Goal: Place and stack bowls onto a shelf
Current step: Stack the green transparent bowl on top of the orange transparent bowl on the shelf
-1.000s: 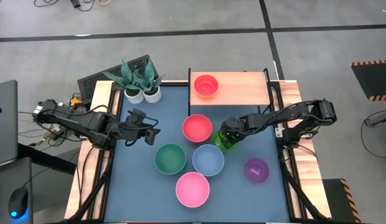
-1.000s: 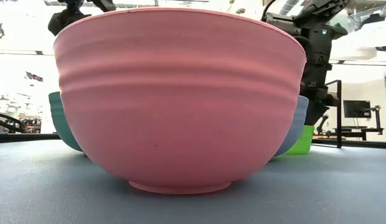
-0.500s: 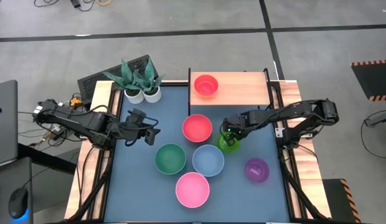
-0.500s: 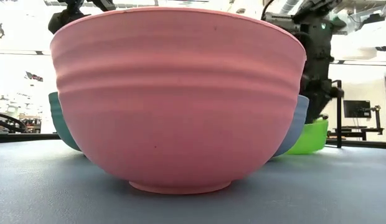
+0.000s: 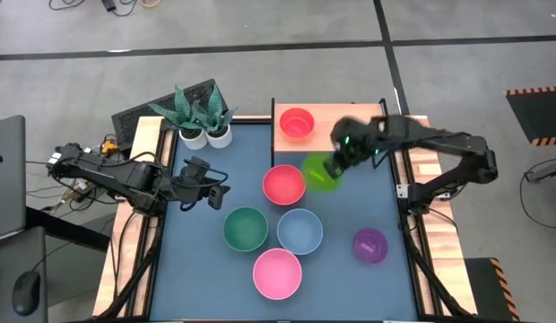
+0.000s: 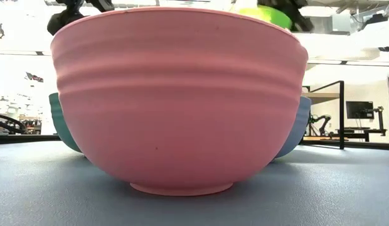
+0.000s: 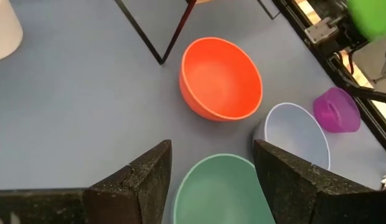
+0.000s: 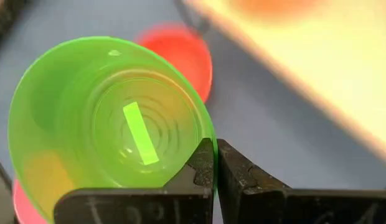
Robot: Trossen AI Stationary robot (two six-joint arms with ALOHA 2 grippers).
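My right gripper point(image 5: 334, 164) is shut on a small lime-green bowl point(image 5: 320, 172) and holds it in the air just near of the shelf point(image 5: 327, 115). A small red bowl point(image 5: 297, 123) stands on the shelf's left part. On the table stand a red-pink bowl point(image 5: 284, 185), a dark green one point(image 5: 246, 228), a light blue one point(image 5: 300, 231), a pink one point(image 5: 277, 273) and a small purple one point(image 5: 370, 245). My left gripper point(image 5: 220, 190) waits open at the table's left, its fingers apart over bare table beyond the dark green bowl point(image 7: 221, 193). My right gripper pinches the lime-green bowl's rim point(image 8: 207, 152), one finger inside the bowl and one outside. The bowl is lifted clear of the table and tipped, its opening turned toward the wrist. In the low view it hangs high above the pink bowl's rim point(image 6: 263, 16).
Two white plant pots point(image 5: 206, 135) stand at the far left corner beside the shelf. The shelf's thin black legs point(image 7: 171, 37) reach down to the table. Wooden rails point(image 5: 421, 224) run along both table sides. The pink bowl point(image 6: 179, 100) fills most of the low view.
My right gripper has shut on the lime-green bowl's rim, then risen and gone toward the far edge and the shelf. The bowl has left the table beside the red-pink bowl, is lifted clear and tipped. My left arm has kept still.
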